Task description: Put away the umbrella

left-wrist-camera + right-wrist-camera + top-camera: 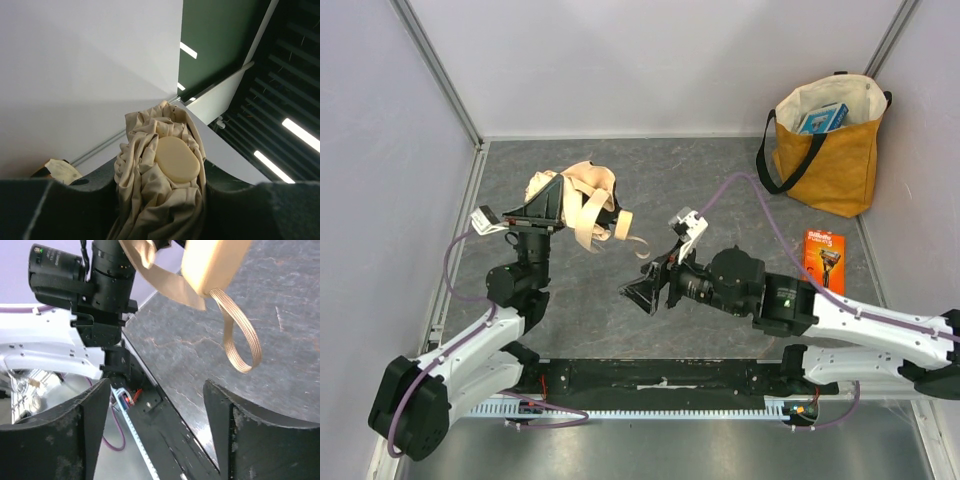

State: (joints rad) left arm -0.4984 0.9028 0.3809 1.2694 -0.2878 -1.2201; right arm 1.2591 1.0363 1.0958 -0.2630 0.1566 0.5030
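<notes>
The umbrella is a crumpled bundle of beige-cream fabric held off the grey table by my left gripper, which is shut on it. In the left wrist view the fabric fills the gap between the jaws, with a cream oval cap on top. Its wooden knob handle and cord loop hang toward the right. My right gripper is open and empty, just below and right of the knob. In the right wrist view the knob and loop hang above the open gripper. The black shaft is hidden.
A mustard-yellow tote bag with black straps stands open at the back right, a blue box inside. An orange razor package lies in front of it. Walls close the left, back and right sides.
</notes>
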